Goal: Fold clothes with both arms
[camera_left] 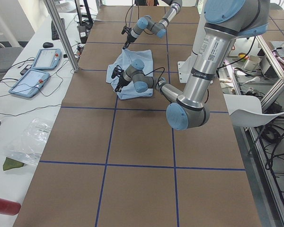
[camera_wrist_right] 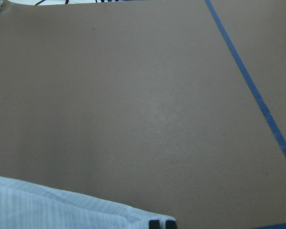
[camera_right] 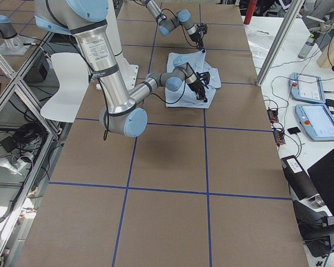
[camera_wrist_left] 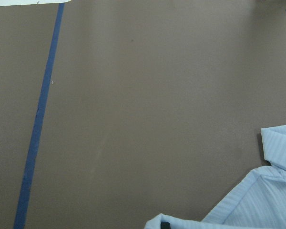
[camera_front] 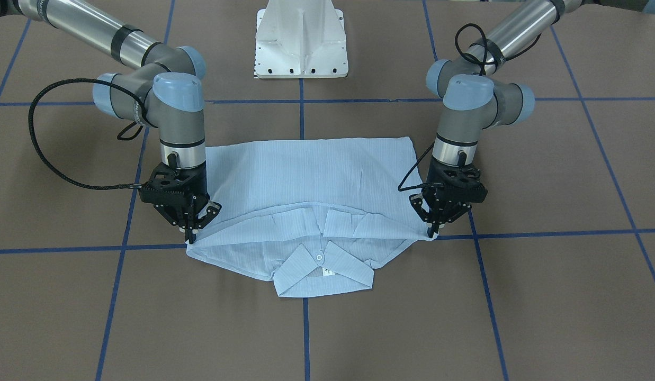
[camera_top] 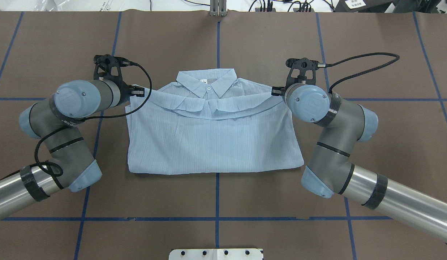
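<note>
The light blue striped shirt (camera_front: 306, 180) lies flat in the table's middle, folded, with its lower part brought up to the shoulders; the collar (camera_top: 206, 82) points away from the robot. My left gripper (camera_front: 432, 230) points down at a slant and is shut on the folded edge at one shoulder corner. My right gripper (camera_front: 190, 235) points down at a slant and is shut on the opposite corner. Both tips are at table height. The left wrist view shows a fingertip (camera_wrist_left: 165, 225) in the cloth; the right wrist view shows closed fingertips (camera_wrist_right: 155, 223) at the cloth edge. In the overhead view both grippers are visible.
The white pedestal base (camera_front: 302, 39) stands behind the shirt on the robot's side. Blue tape lines (camera_front: 306, 328) cross the brown table (camera_top: 216, 36). Side benches with tablets (camera_left: 40, 59) and cables flank the table's far side.
</note>
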`<state>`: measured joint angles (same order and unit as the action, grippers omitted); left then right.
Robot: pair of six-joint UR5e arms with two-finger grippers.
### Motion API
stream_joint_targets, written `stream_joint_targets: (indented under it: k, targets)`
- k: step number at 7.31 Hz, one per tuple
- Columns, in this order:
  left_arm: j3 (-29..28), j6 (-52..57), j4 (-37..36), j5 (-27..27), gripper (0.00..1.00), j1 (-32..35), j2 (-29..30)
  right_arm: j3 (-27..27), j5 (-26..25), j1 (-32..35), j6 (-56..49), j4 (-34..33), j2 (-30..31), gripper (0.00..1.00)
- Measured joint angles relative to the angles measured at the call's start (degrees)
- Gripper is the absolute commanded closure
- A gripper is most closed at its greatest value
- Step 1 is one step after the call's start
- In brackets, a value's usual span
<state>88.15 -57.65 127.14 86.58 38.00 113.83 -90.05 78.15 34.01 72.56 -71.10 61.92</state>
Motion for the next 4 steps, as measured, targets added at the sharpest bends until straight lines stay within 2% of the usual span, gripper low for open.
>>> stream_joint_targets:
  k: [1, 2, 3, 4]
  targets:
    - [0.52, 2.19, 1.77, 2.54, 0.0, 0.41, -0.37, -0.24, 2.2, 0.66, -1.61, 0.02, -0.08, 0.0]
    - [1.75, 3.23, 2.73, 5.78, 0.0, 0.8, -0.97, -1.05, 6.78, 2.16, -3.37, 0.02, -0.01, 0.0]
    - [4.17, 3.56, 3.02, 7.71, 0.0, 0.98, -2.49, -2.2, 10.9, 3.66, -5.44, -0.05, 0.29, 0.0]
    - [7.99, 3.33, 3.02, 8.53, 0.0, 0.86, -5.54, -3.31, 12.89, 4.44, -7.02, -0.12, 0.69, 0.0]
